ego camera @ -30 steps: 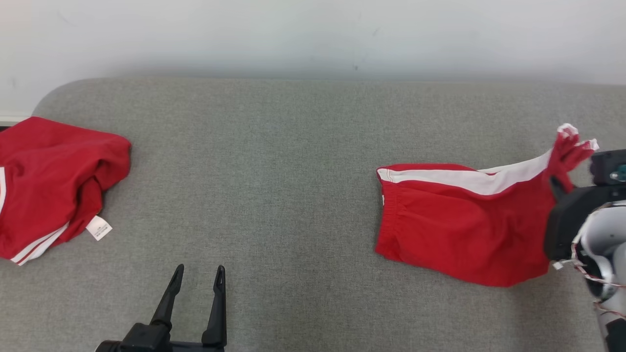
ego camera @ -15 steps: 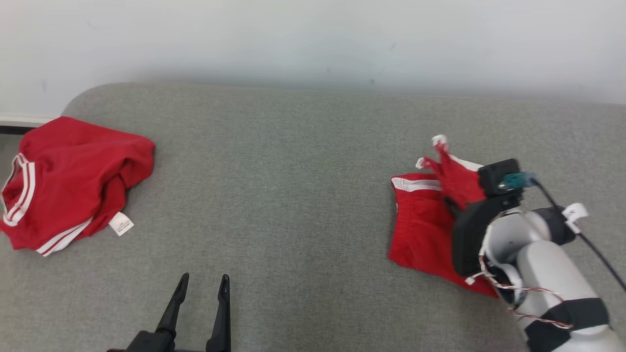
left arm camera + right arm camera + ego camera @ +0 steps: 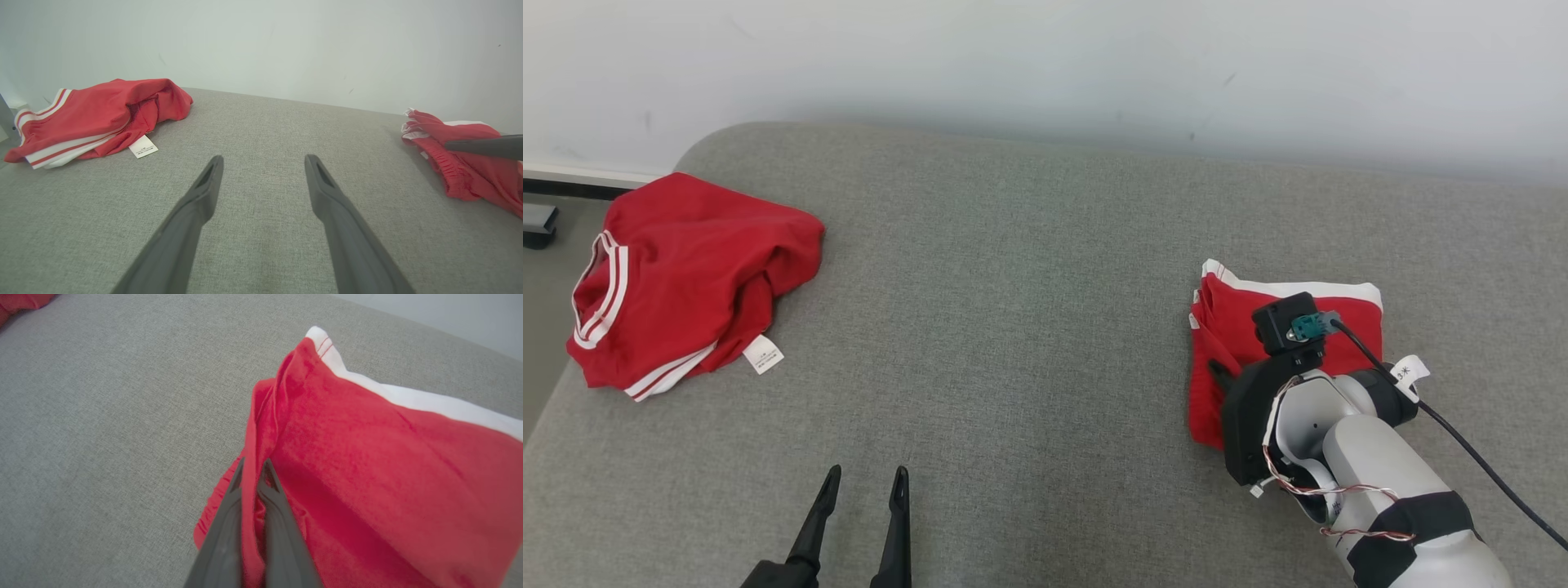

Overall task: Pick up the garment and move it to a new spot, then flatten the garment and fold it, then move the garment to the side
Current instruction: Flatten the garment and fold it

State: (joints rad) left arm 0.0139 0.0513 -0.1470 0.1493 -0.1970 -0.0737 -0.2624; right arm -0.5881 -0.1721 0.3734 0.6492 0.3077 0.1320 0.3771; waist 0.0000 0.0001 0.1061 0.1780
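Note:
The garment (image 3: 1237,314), red shorts with a white stripe, lies doubled over on the right of the grey cushion (image 3: 1013,327). My right gripper (image 3: 1221,376) is shut on a fold of red cloth at its near left edge; the right wrist view shows the fingers (image 3: 229,522) pinching the garment (image 3: 367,457) between them. My left gripper (image 3: 867,478) hovers open at the bottom left, with nothing between its fingers (image 3: 196,204). From the left wrist view the garment (image 3: 461,175) sits far right, crossed by a dark finger of the right gripper (image 3: 486,147).
A second red garment (image 3: 686,261) with white stripes and a white label lies crumpled at the cushion's far left (image 3: 94,114). A pale wall (image 3: 1045,65) runs behind the cushion. The cushion's rounded left corner drops to the floor (image 3: 539,327).
My right gripper has carried the garment's right end up and over to the left, laying it on the rest so the garment is now doubled. The head camera has shifted. The left gripper stays open.

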